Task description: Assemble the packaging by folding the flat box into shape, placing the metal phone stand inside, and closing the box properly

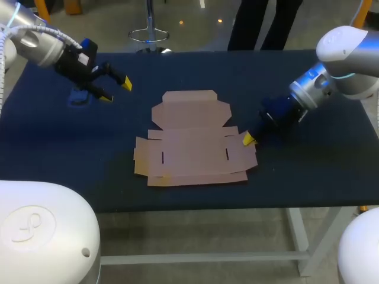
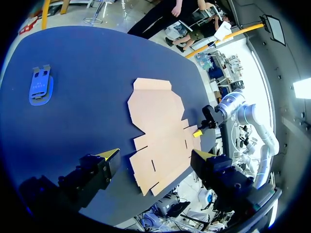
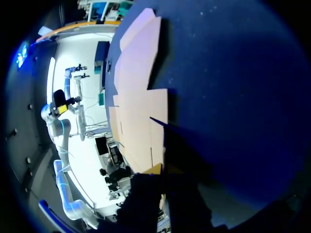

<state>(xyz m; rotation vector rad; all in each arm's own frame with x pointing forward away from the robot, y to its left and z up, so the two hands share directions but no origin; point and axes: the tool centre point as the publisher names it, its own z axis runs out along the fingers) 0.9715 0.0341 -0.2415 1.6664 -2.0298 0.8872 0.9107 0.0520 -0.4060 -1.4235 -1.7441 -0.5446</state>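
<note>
1. Lying flat and unfolded near the middle of the dark blue table (image 1: 308,177), the cardboard box (image 1: 192,142) had all its flaps spread out on the cloth, none of them raised.
2. The right gripper (image 1: 249,139) sat low at the box's right edge, right against a side flap. From where I stood I could tell that it was pressed together.
3. The blue phone stand (image 2: 40,86) lay flat on the table, well off to the box's left, toward the far left corner.
4. The left gripper (image 1: 116,90) hung above the table just beside the stand. Its two yellow-tipped fingers (image 2: 111,154) were spread wide apart and pointed toward the box.
</note>
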